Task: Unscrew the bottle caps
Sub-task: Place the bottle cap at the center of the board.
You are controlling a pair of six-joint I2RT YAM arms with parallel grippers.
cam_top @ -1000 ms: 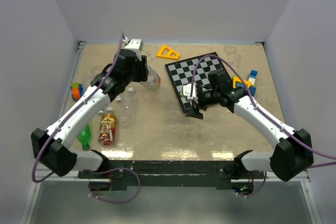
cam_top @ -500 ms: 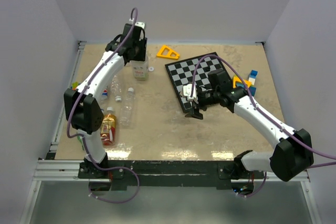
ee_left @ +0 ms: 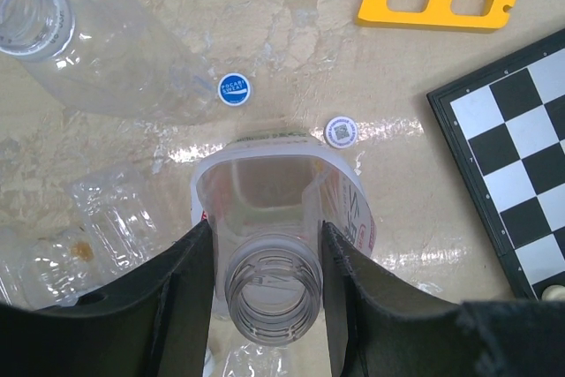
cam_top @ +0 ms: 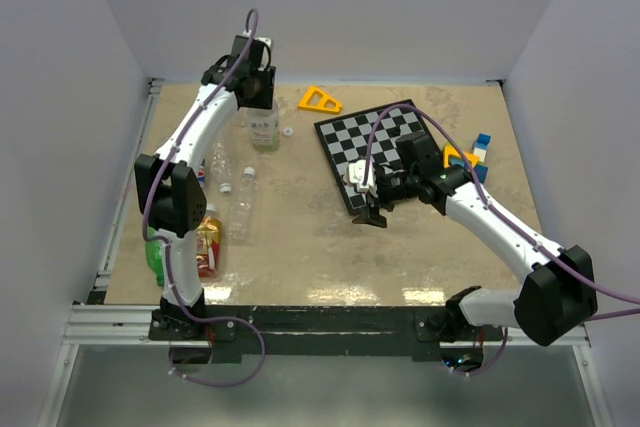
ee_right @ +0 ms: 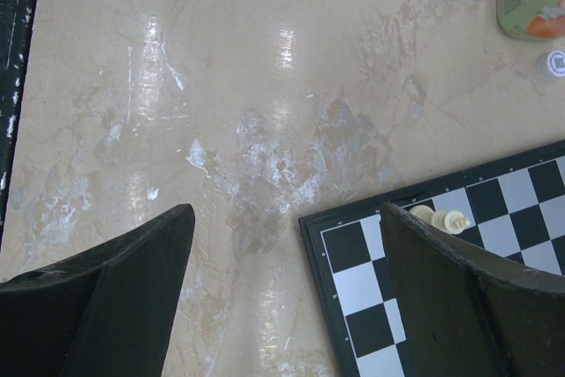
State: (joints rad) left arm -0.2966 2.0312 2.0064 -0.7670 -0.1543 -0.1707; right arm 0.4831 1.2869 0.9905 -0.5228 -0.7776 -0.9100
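Since a second ago the left gripper (ee_left: 267,237) has been carried from the left side of the table (cam_top: 300,237) to its far side. The right gripper (ee_right: 282,218) has not been shifted.

The left gripper is being kept closed on the neck of the labelled bottle (ee_left: 265,187), with one finger pressed to each side. The bottle is being held upright near the far edge, left of the chessboard (ee_left: 521,174). Its mouth is open and uncapped.

A white cap (ee_left: 340,130) is lying on the table just beside the bottle, and a blue cap (ee_left: 234,89) is lying a little further off. A clear bottle (ee_left: 97,50) is standing near them, also uncapped.

The right gripper is being held wide open above the near-left corner of the chessboard, with nothing between its fingers. A pale chess piece (ee_right: 446,218) is standing on the board just beside one finger.
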